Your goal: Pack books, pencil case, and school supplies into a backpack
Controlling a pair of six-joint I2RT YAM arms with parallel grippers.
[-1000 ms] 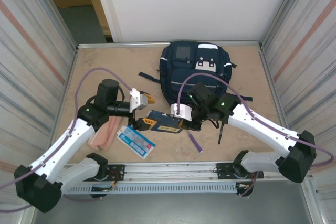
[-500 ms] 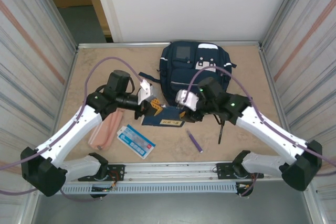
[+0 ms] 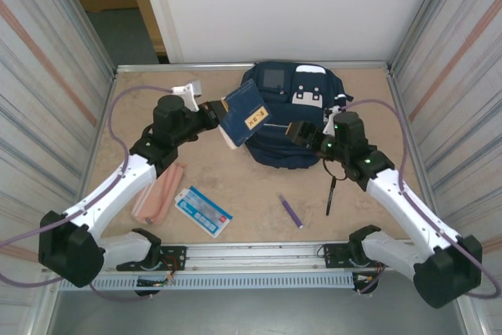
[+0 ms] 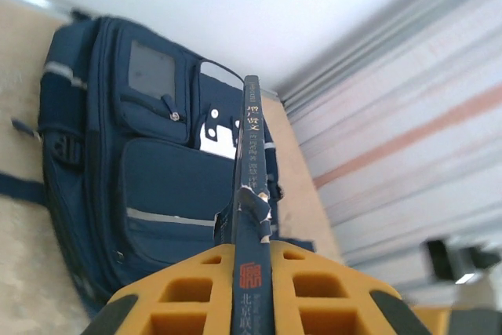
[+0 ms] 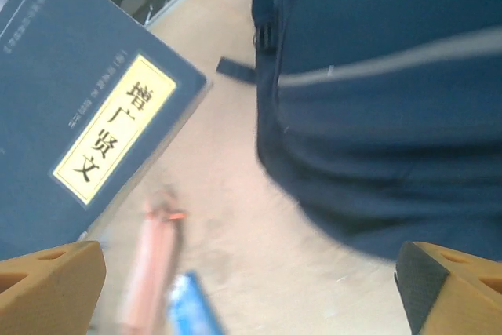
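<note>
My left gripper (image 3: 216,112) is shut on the navy book (image 3: 245,114) and holds it in the air, tilted, over the left side of the backpack (image 3: 302,119). In the left wrist view the book's spine (image 4: 252,194) stands upright between the yellow fingers (image 4: 176,296), with the backpack (image 4: 141,170) beyond. My right gripper (image 3: 296,131) hangs open and empty over the backpack's near part. Its wrist view shows the book (image 5: 86,123), the backpack (image 5: 392,92), the pink pencil case (image 5: 153,268) and the blue booklet (image 5: 188,310).
On the table lie the pencil case (image 3: 159,192), the light-blue booklet (image 3: 204,211), a purple pen (image 3: 291,211) and a black pen (image 3: 331,195). Metal walls close in on both sides and a rail runs along the near edge (image 3: 259,253).
My left gripper closed on the book and carried it up and back toward the backpack. My right gripper let go of the book, opened and drew away to the right.
</note>
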